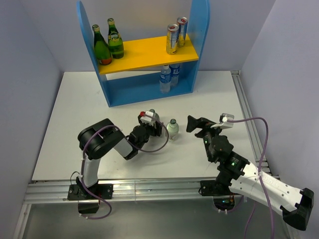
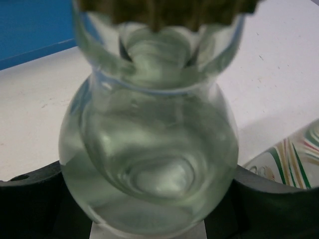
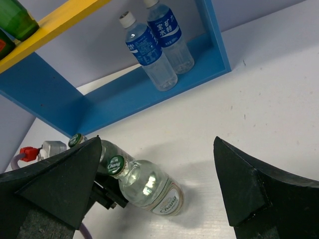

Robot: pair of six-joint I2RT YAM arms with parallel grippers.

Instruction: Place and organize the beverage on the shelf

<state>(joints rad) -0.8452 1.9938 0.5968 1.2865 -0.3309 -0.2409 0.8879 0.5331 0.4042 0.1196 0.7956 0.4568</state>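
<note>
Close up, the left wrist view shows the left fingers (image 2: 30,199) clamped on a clear bottle (image 2: 149,149); the right wrist view shows the right fingers (image 3: 249,189) spread wide, empty.

white table (image 1: 65,119), seemingly metal rails (image 1: 149,188)

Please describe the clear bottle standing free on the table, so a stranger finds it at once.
Find the blue shelf unit with a yellow-orange board at the far edge of the white table. In front of it, mid-table, stand two clear glass bottles with green caps. Yours is the right-hand bottle, held by nothing; the other bottle sits in the left tool.
</note>
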